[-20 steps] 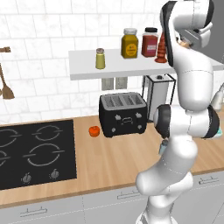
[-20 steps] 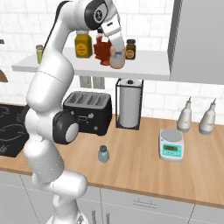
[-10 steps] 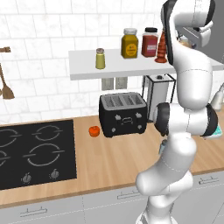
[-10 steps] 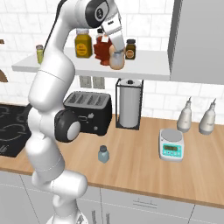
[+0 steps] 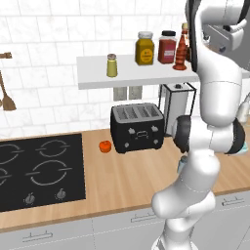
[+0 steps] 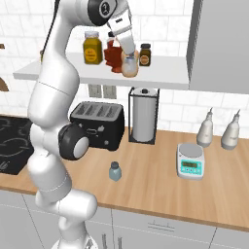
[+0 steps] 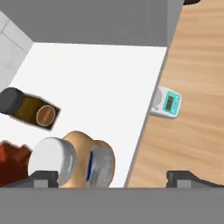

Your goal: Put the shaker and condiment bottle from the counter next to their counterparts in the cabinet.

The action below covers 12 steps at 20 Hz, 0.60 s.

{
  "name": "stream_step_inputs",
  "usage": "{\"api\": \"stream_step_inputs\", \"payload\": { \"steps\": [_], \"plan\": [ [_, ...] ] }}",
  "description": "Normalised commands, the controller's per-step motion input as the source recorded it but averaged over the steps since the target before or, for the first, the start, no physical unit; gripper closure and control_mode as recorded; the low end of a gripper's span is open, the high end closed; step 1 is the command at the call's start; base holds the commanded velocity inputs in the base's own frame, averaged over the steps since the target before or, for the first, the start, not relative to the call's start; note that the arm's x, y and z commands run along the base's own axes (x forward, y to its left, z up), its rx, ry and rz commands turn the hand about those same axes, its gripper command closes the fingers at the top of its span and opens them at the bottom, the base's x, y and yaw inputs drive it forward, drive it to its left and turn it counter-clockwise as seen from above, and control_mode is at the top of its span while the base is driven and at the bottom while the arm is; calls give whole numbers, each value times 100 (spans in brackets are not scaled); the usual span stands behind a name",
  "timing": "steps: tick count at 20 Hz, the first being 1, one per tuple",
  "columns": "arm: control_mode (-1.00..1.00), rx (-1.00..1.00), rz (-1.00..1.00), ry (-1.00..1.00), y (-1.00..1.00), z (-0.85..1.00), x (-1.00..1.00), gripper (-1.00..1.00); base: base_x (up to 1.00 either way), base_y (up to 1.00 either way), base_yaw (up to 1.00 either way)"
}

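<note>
Condiment bottle [image 6: 130, 67] stands on the cabinet [image 6: 160, 80] near its front edge, beside the red bottle [image 6: 113, 54]. Bottle released, jaws spread above it. Next: retreat, then fetch the shaker [image 6: 115, 171] mid-counter [image 6: 160, 185].

We saw a black toaster [image 5: 137, 128] against the tiled wall, with a small red tomato [image 5: 105, 146] just beside it toward the hob. A paper-towel holder [image 6: 143, 115] stood next to the toaster. Further along, a digital kitchen scale [image 6: 190, 161] lay flat, with two pale spray bottles [image 6: 221, 131] near the wall behind it. Higher up we noted a mustard-yellow jar [image 5: 144, 48], a red jar [image 5: 167, 47] and a dark brown jar [image 6: 145, 55]
</note>
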Motion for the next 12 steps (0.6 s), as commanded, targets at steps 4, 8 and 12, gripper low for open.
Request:
{"api": "stream_step_inputs", "payload": {
  "steps": [4,8,12],
  "plan": [
    [-100,4,0,-4,11,-13,-100,-100,0,0,0],
    [-100,3,0,-5,14,-24,-98,-100,0,0,0],
    [-100,5,-1,0,9,-6,-19,-100,0,0,0]
  ]
}}
